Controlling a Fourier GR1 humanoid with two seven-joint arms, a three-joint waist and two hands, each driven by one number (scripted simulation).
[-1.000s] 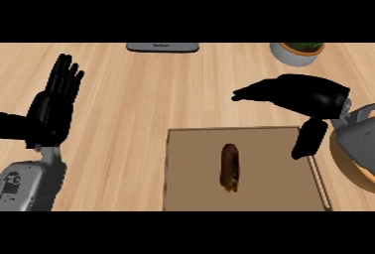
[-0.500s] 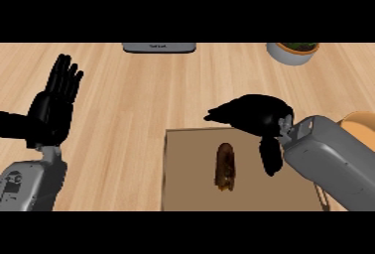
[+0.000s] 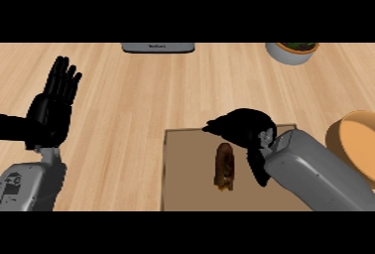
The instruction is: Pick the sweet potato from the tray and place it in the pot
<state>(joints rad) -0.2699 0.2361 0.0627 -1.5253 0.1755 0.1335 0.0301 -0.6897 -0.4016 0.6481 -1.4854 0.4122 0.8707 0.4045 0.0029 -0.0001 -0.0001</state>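
A brown sweet potato (image 3: 224, 166) lies lengthwise on the tan tray (image 3: 183, 173) in the lower middle of the head view. My right hand (image 3: 245, 128) hovers over the tray's far edge, just above and right of the potato, fingers stretched out to the left past its far end and only the thumb pointing down beside it, holding nothing. The orange pot (image 3: 355, 141) stands at the right edge, partly cut off and partly hidden by my right forearm. My left hand (image 3: 53, 106) rests open at the left, fingers up.
A grey appliance (image 3: 158, 47) sits at the counter's far edge. A grey planter with greenery (image 3: 293, 51) stands at the far right. Bare wooden counter lies between my left hand and the tray.
My right hand has moved left and toward me, from near the pot to over the tray beside the sweet potato. The pot has come further into view. The left hand has stayed still.
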